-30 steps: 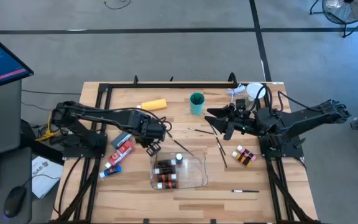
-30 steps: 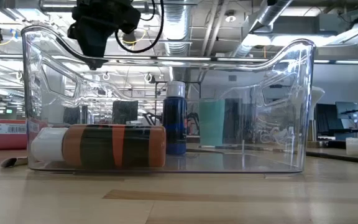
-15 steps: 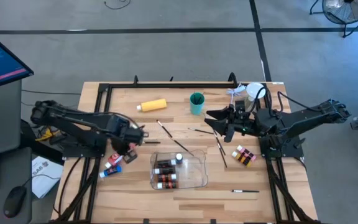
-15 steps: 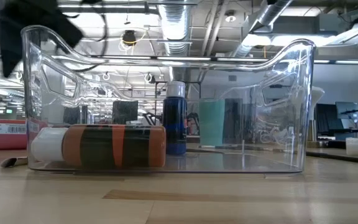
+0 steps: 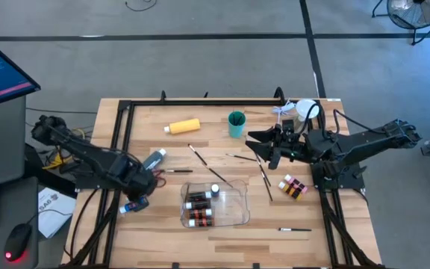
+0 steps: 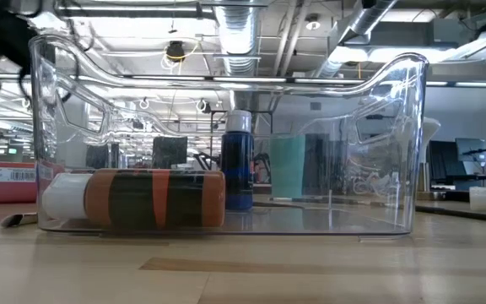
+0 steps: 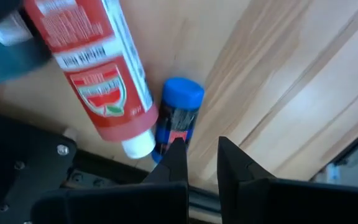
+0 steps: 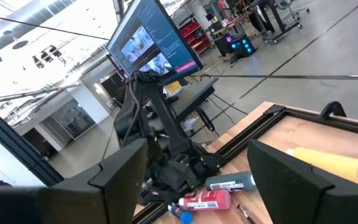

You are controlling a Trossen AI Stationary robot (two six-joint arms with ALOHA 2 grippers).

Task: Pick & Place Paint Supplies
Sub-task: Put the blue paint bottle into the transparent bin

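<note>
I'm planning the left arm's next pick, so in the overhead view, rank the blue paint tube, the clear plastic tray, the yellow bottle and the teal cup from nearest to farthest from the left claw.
Left claw, at the table's left edge:
1. Blue paint tube, just beside it.
2. Clear rectangular plastic tray, table middle.
3. Yellow bottle, far side; close to the tray's distance, so that order is uncertain.
4. Teal cup, farthest, near the right arm.

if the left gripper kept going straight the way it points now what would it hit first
Most likely the blue paint tube. In the left wrist view the shut left gripper aims at it, with the red paint tube lying just beside that line. Depth is hard to judge, so it may meet the table first.
</note>
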